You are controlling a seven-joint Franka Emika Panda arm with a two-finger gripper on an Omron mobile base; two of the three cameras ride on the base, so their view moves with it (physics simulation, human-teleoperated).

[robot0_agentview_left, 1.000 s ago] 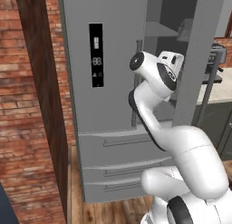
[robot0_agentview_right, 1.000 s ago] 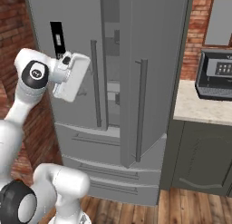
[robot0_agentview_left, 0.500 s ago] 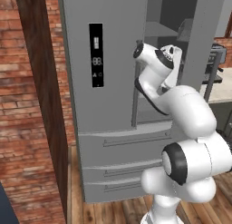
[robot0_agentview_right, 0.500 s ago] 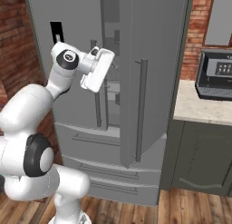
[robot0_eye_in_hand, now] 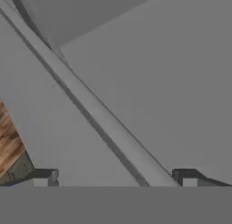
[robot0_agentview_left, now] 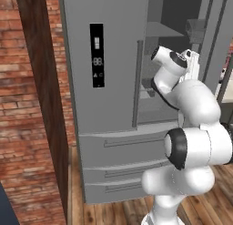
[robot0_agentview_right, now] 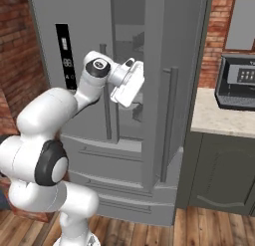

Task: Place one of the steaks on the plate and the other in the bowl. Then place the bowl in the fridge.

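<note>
Jaws are being held wide apart with nothing between them, the two fingertips [robot0_eye_in_hand: 45, 177] showing at opposite sides of the hand view. The fridge [robot0_agentview_right: 164, 51] is being faced with its right door standing ajar. The gripper [robot0_agentview_right: 128, 93] is being carried rightward across the door gap compared with a second ago, apparently to open the door wider before the bowl is fetched.

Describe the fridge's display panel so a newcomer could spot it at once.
Start at the tall grey fridge beside the brick wall. On its left door, left of the long vertical handle, sits a narrow black display panel: the only black strip with pale icons on the grey front.
</note>
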